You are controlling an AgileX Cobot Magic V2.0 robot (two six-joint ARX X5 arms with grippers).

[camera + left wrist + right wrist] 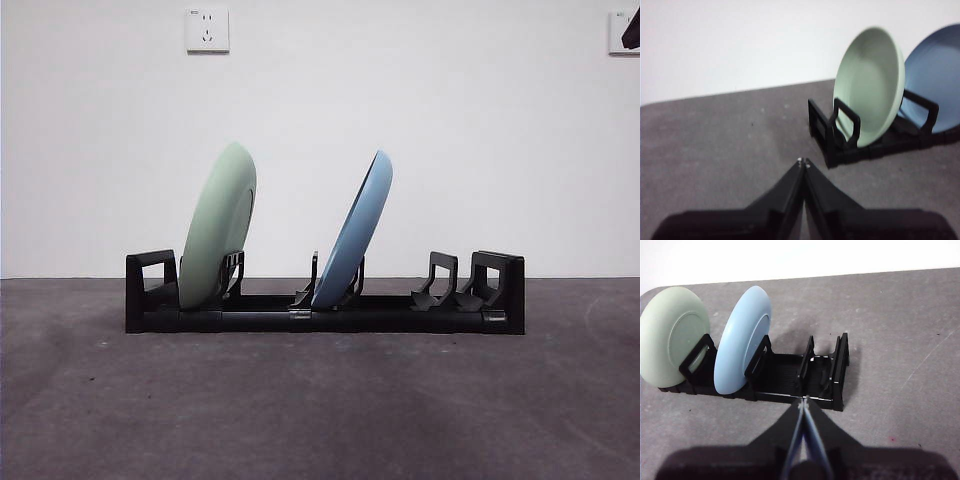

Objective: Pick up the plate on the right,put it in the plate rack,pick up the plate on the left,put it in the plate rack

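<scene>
Both plates racked — grippers clear.
The green plate [220, 228] stands at the left end of the plate rack [325, 318], the blue plate [353, 232] mid-rack, both leaning right; the left gripper [803, 161] and right gripper [803, 400] hang off the rack — jaws pressed together, empty.

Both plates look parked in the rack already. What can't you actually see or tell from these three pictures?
- Front view: the pale green round plate and light blue round plate show edge-on, faces hidden; their bottom rims sit behind the long black plastic plate rack.
- Left wrist view: the blue plate is cut off by the picture's edge and partly covered by the green one; everything is blurred.
- Front view: both arms are out of view but for a dark tip of one at the top right edge.
</scene>
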